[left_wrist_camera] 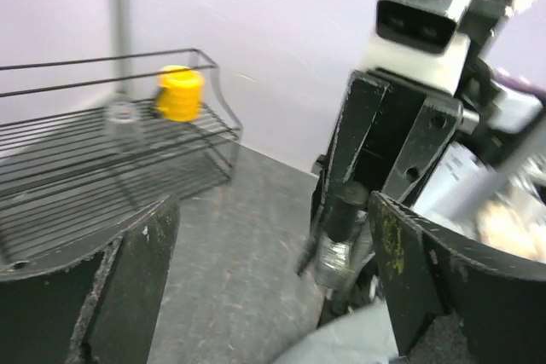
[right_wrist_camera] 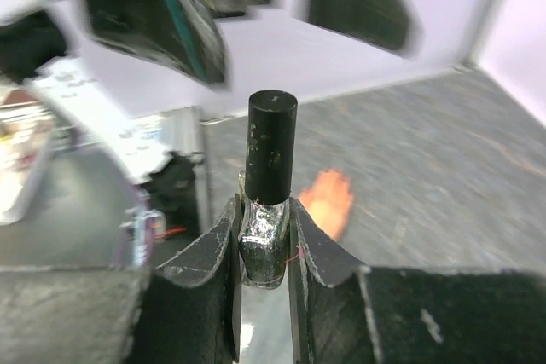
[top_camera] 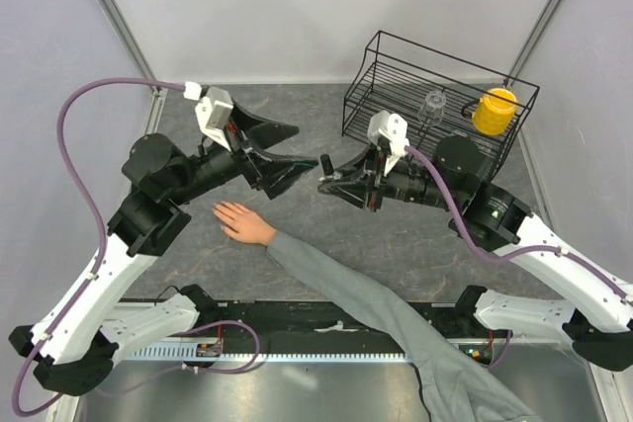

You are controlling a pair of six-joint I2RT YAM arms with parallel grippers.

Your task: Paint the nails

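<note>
The left gripper [top_camera: 307, 145] is held wide open with nothing in it. A small black-capped bottle [right_wrist_camera: 271, 151] is clamped by the right gripper [right_wrist_camera: 264, 215]. The nails [top_camera: 222, 211], on a bare hand [top_camera: 240, 221] laid flat on the table [top_camera: 396, 244], are found at 7 o'clock from the left gripper.

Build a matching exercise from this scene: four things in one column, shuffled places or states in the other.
1 left black two-finger gripper
2 right black two-finger gripper
3 yellow plastic mug
4 bare hand with grey sleeve

A in the black wire basket
B flat on the grey tabletop
C shut on a small black-capped bottle
D wide open

Pairs: 1-D, 2-C, 3-A, 4-B
</note>
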